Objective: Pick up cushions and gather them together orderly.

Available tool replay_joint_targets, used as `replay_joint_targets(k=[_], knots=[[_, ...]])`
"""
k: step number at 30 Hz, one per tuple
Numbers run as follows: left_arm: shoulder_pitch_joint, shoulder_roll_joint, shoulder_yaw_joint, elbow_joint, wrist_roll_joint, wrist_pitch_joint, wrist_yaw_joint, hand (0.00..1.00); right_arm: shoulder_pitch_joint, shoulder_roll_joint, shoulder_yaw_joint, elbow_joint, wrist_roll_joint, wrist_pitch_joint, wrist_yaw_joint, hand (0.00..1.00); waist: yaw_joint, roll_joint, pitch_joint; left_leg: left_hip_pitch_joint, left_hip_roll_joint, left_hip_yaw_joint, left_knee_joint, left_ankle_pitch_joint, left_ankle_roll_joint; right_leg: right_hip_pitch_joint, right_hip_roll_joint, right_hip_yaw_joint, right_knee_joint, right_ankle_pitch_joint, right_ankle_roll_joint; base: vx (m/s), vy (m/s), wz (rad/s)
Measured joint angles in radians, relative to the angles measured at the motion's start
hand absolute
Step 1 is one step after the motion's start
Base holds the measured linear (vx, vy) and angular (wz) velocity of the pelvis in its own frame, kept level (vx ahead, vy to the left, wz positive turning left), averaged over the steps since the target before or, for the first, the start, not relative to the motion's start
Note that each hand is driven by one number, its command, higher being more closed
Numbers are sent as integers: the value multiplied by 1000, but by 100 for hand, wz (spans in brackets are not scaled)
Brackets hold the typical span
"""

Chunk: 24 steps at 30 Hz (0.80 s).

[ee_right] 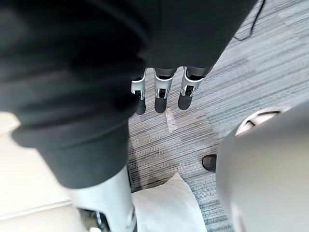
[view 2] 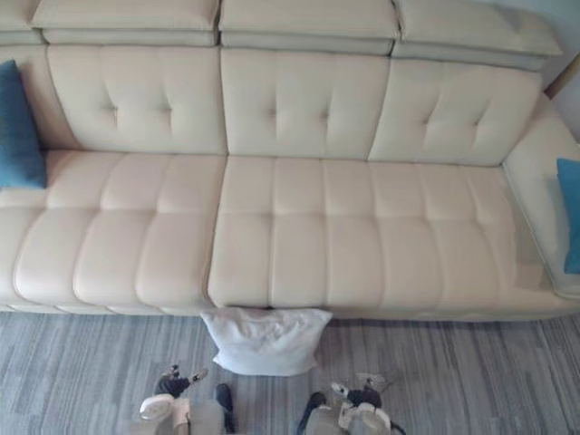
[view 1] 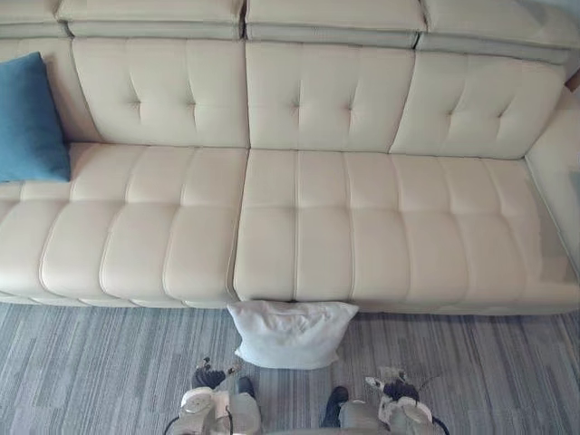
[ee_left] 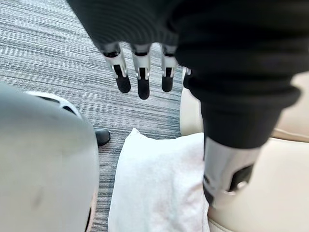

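Pick-up stage: our left hand (ee_left: 140,29) and right hand (ee_right: 164,48) hang empty, fingers (ee_left: 143,79) straight, short of and to either side of the white cushion (view 1: 292,333) on the floor (view 1: 91,381) against the sofa (view 1: 299,227). Next, we reckon, stoop and grasp it.

Smooth leather-look sofa (view 1: 299,227), matt cloth cushion (view 1: 292,333), rough striped carpet (view 1: 91,372)

The left robot hand (ee_left: 141,72) hangs low beside the body. Its fingers (ee_left: 119,72) are straight and close together in a row, dark tips pointing down, and its thumb (ee_left: 224,179) stands apart from them. The right robot hand (ee_right: 161,92) mirrors this pose, with fingers (ee_right: 187,92) extended side by side and thumb (ee_right: 118,203) apart. Both hands are relaxed and empty, well apart from each other, their wrists under dark ribbed covers.
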Motion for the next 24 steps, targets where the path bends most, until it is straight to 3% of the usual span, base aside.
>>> replay_joint_targets(k=[6,11,19,24], knots=[[-127,-16,55,-97,-100,-10,52,0,-90,-22,2,-125,47,-9,-46,0,3,-7,109,-275,60,-45,302,-105,8,-238,-28,3,268,-100,-18,-162,-28,7],[-236,0,89,-161,-154,-37,91,0,-183,-45,-4,-182,76,-23,-88,0,2,-12,150,-518,103,-68,493,-174,11,-482,-50,28,463,-165,-43,-175,2,-6],[-494,58,102,-222,-182,-43,120,0,-444,-82,-10,-241,115,-23,-113,0,-5,-13,236,-910,120,-126,707,-177,18,-871,-84,59,707,-203,-82,-143,-33,1],[-604,95,71,-271,-179,-43,125,0,-591,-100,-4,-261,114,-23,-122,0,-9,-13,247,-1068,122,-150,758,-161,18,-1025,-87,64,770,-204,-86,-86,-50,1]])
